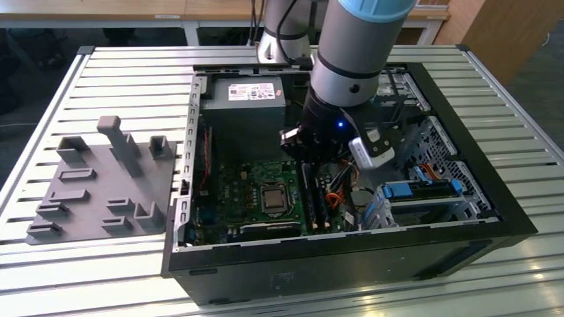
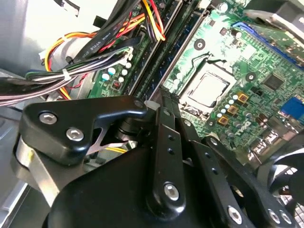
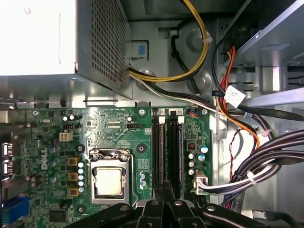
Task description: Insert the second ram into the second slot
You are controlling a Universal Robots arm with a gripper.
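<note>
The gripper [image 3: 166, 187] hangs inside the computer case [image 1: 493, 198] on the table [image 1: 132, 72], its fingers [image 3: 161, 202] clenched together with nothing visible between them, tips down at one end of the memory slots, probably to press. The second ram [image 3: 159, 152] seems to lie along the slot nearer the processor [image 3: 109, 181] (its blue board cannot be made out).
</note>
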